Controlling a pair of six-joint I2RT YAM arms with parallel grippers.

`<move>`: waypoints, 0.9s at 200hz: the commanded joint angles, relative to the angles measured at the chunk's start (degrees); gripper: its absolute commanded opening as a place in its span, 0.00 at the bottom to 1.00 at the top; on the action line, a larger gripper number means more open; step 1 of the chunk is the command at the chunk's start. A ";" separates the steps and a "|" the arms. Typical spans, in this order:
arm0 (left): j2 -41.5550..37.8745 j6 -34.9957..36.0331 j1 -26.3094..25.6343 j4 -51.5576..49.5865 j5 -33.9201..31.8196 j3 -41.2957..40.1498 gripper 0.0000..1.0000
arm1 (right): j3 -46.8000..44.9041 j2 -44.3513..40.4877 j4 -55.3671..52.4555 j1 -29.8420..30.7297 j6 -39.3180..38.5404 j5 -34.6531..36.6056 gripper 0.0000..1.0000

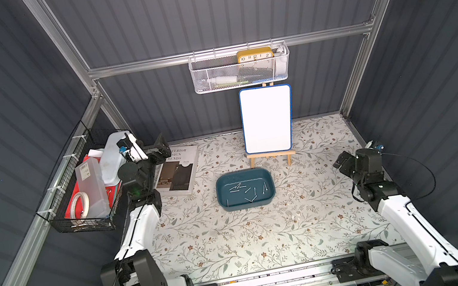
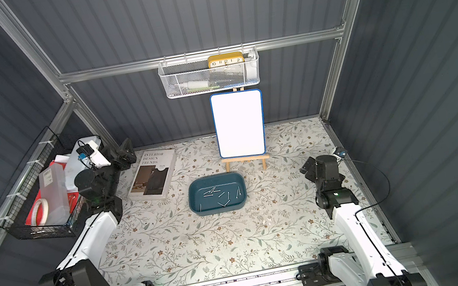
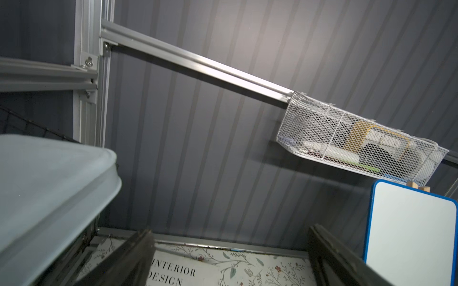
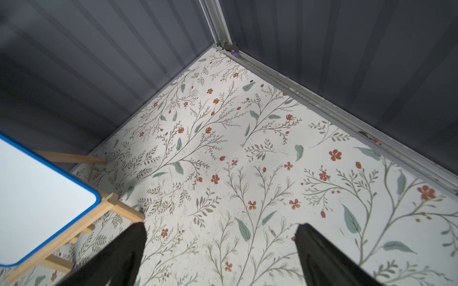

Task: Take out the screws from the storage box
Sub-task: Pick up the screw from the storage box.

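We see the storage box (image 1: 248,205) mid-frame on the floral surface (image 1: 238,243), with the screws (image 1: 247,190) loose inside it. The left hand (image 1: 162,149) is at frame left by the book (image 1: 178,174), the right hand (image 1: 342,163) at frame right. Both have their fingers spread apart and are well clear of the box.

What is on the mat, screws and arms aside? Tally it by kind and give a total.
Book: 1
Whiteboard: 1
Easel: 1
Box: 1
Total: 4
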 commanded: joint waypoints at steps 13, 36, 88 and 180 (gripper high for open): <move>0.16 1.14 -1.36 -10.80 1.92 5.68 0.99 | 5.40 -2.73 -14.30 -0.09 -3.12 -6.62 0.99; 0.18 4.69 -7.23 -15.38 -3.60 8.02 1.00 | 9.04 -3.01 -20.77 0.45 -3.20 -9.05 0.99; -2.15 5.30 -10.32 -18.53 -5.07 6.94 0.99 | 15.11 -1.45 -27.22 11.88 -1.31 -8.07 0.97; -5.58 2.84 -10.69 -24.33 3.40 2.73 0.99 | 47.63 35.71 -41.16 46.86 -0.97 -2.16 0.72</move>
